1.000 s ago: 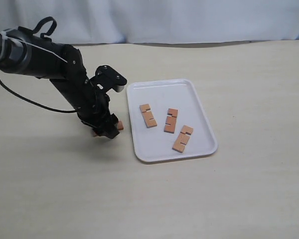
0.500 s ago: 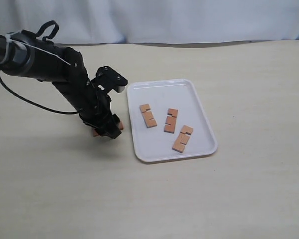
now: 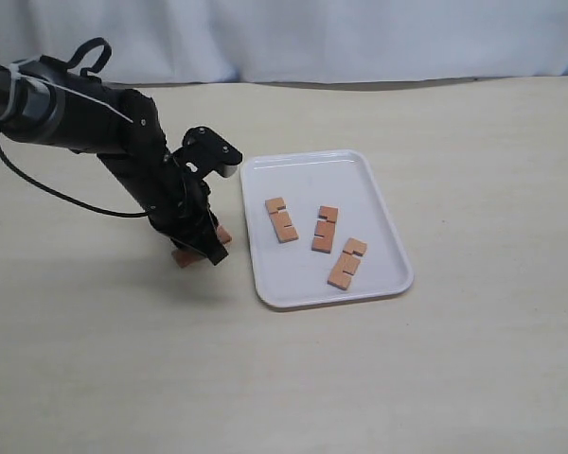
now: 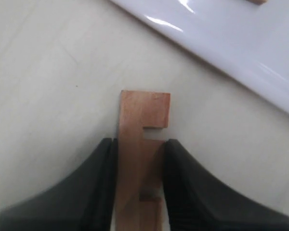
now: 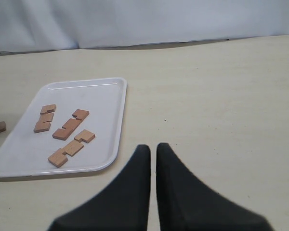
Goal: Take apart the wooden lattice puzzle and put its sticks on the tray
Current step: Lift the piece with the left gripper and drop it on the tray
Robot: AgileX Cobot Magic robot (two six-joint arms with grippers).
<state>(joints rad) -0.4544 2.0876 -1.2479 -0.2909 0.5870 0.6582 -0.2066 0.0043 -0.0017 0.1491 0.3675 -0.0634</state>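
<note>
Stick (image 4: 144, 108) beside the tray (image 3: 303, 175) sits clamped in the left tool (image 4: 139, 151); right tool (image 5: 153, 153) closed, empty.

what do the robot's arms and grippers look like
The left arm is matte black with a grey band, a white tie across it and a thin black cable looping below. The left gripper has thick black fingers with finely ribbed inner faces. The right gripper shows two smooth black fingers tapering to rounded tips; its arm is out of view.

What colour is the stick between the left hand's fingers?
Reddish-brown wood; the stick shows best in the left wrist view, at the left hand.
</note>
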